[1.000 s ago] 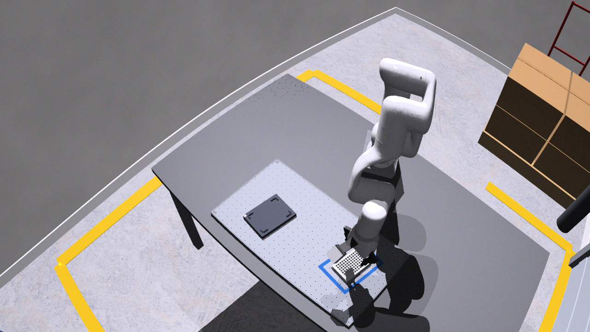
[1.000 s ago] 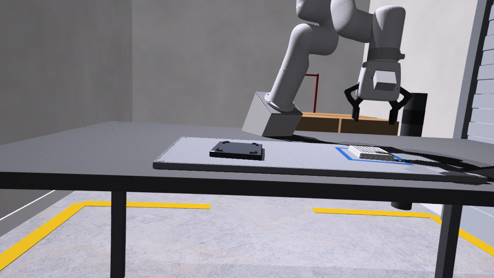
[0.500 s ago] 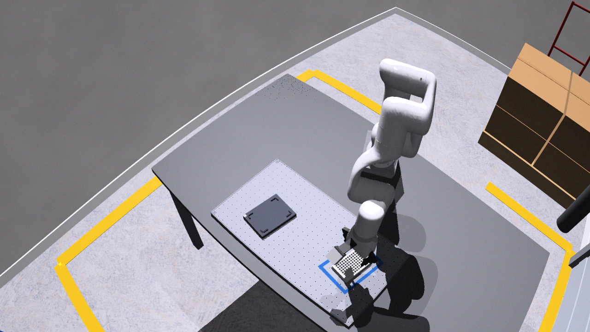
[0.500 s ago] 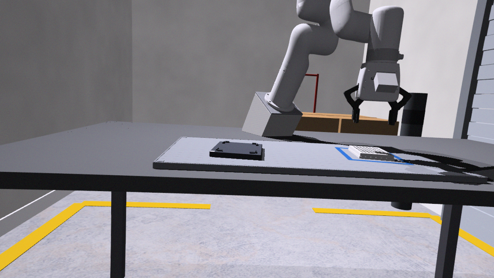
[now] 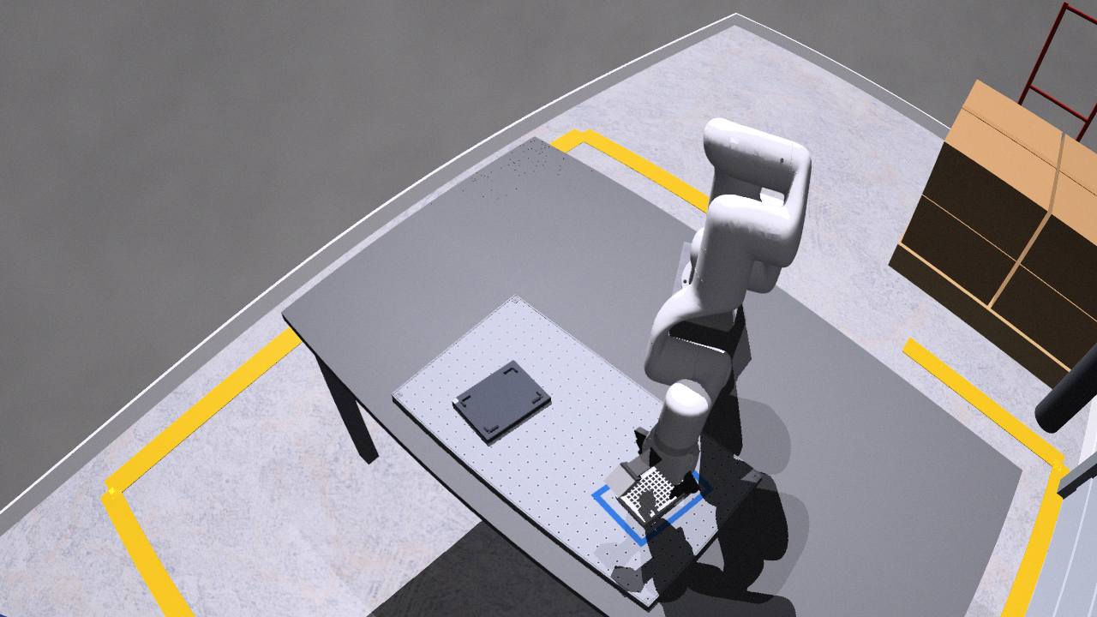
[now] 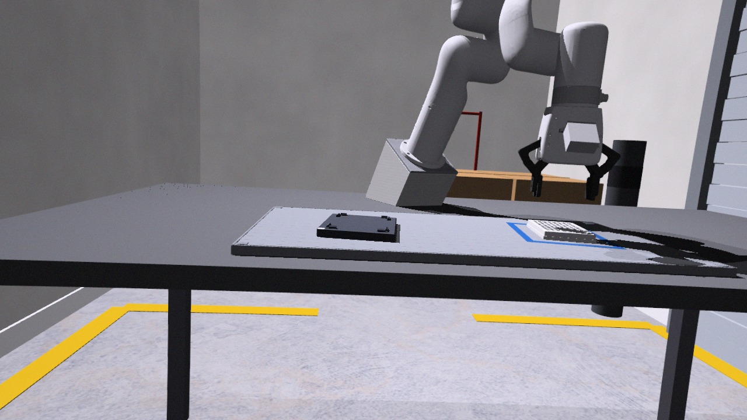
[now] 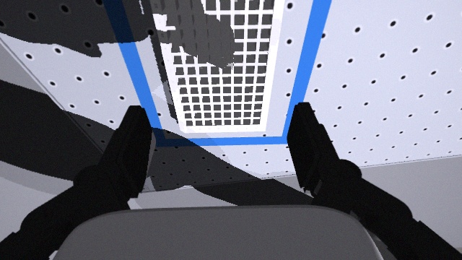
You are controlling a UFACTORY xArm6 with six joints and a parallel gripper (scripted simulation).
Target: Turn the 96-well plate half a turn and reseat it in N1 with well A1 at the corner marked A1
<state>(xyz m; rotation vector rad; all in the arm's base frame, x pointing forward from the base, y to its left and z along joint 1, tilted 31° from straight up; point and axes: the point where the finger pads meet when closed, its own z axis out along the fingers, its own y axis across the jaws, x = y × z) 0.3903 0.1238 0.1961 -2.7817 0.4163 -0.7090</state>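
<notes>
The white 96-well plate point(image 5: 648, 494) lies flat inside the blue taped outline B1 at the near right of the perforated deck. It also shows in the side view point(image 6: 561, 230) and in the wrist view point(image 7: 220, 68). The dark plate nest N1 point(image 5: 503, 401) stands empty at the deck's left part, also seen in the side view point(image 6: 358, 226). My gripper point(image 6: 562, 188) hangs open and empty well above the plate, fingers pointing down. In the wrist view its fingers frame the plate's near short end. I cannot make out the cut corner.
The perforated deck point(image 5: 536, 437) lies on a dark table point(image 5: 583, 307). The arm's base block point(image 6: 409, 177) stands behind the deck. Brown boxes point(image 5: 1004, 245) and a dark cylinder point(image 6: 628, 172) stand off the table at the right.
</notes>
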